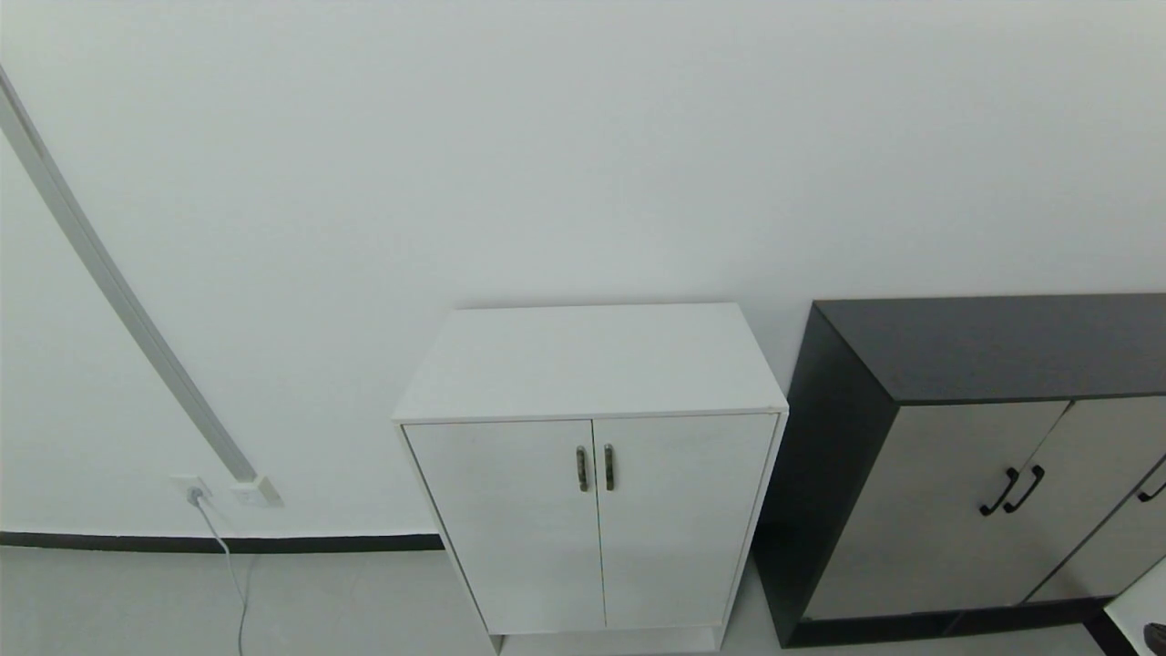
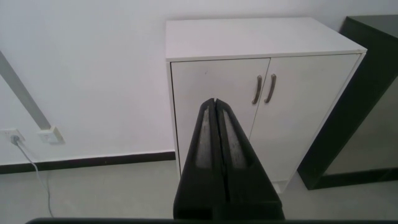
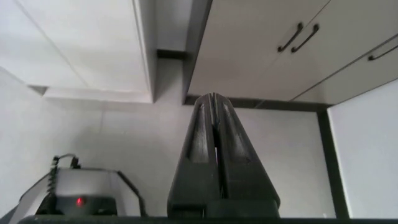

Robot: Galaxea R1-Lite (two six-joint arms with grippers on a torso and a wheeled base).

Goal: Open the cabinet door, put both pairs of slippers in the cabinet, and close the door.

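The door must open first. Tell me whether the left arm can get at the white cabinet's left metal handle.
Probably yes: nothing stands between the shut left pincer and the left metal handle of the white two-door cabinet, though a gap remains.

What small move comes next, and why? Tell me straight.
Probably open the left pincer and bring it toward the left door handle of the white cabinet. Both cabinet doors are shut, and the pincer is closed, facing the handles but apart from them, so it cannot grip one as it is.
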